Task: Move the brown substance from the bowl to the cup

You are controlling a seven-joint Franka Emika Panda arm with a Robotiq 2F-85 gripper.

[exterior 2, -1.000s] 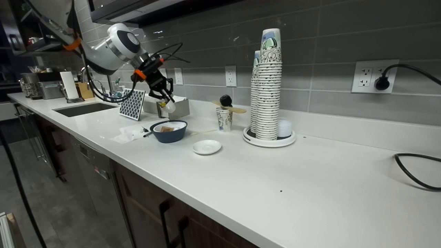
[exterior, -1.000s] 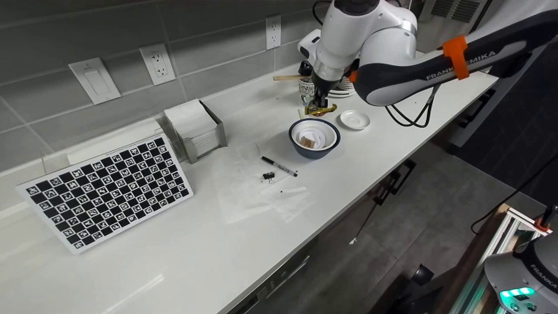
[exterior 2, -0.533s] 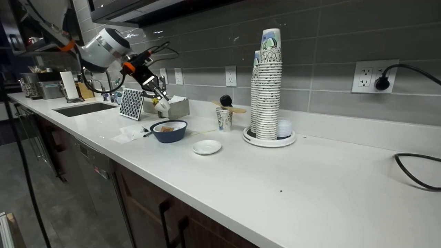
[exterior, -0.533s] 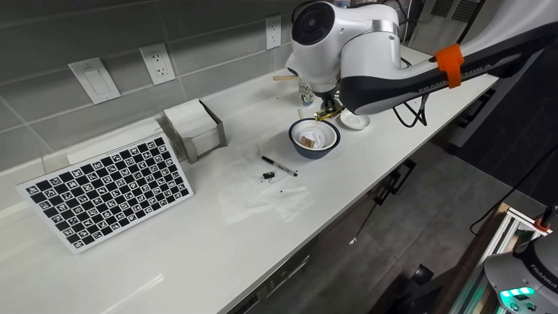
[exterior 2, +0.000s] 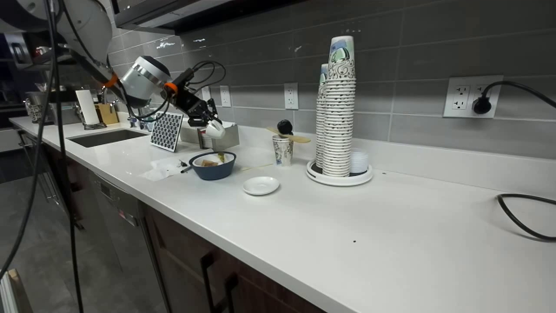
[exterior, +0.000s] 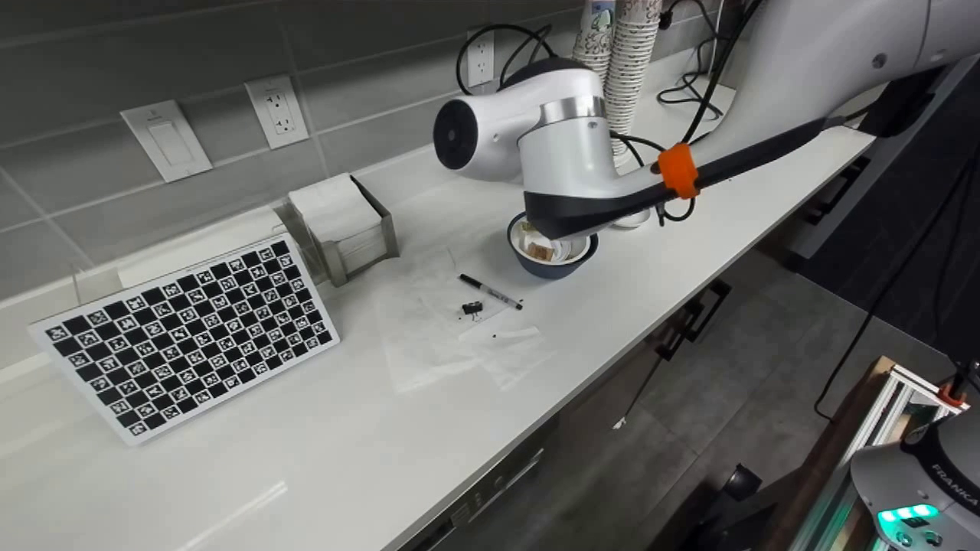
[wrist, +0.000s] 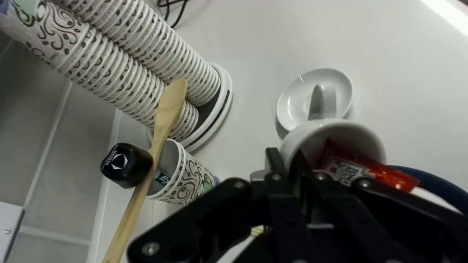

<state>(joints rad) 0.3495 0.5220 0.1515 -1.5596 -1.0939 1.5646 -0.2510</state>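
The bowl (exterior: 548,269), dark blue outside with white inside, stands on the counter; it also shows in an exterior view (exterior 2: 213,174). A flat-looking tan-brown piece (exterior: 540,252) lies in it, with a small yellow packet (exterior 2: 221,157). My gripper (wrist: 287,157) is shut on the rim of a small white mug (wrist: 358,135) with a handle. The mug is tipped on its side above the bowl, and a red ketchup packet (wrist: 384,173) sticks out of its mouth. The arm hides the gripper in an exterior view. A patterned paper cup (exterior 2: 283,152) with a light rim stands near the wall.
A wooden spoon (wrist: 162,124) and a black-capped object (wrist: 126,165) lie on top of the paper cup. Tall cup stacks (exterior 2: 339,121) stand on a round tray (exterior 2: 343,181). A white saucer (exterior 2: 260,186) lies beside the bowl. A napkin holder (exterior: 387,229) and marker (exterior: 494,291) are nearby.
The arm has swung and rotated, tipping the mug's mouth down over the bowl. The yellow packet that was at the mug is now in the bowl. The gripper still holds the mug.
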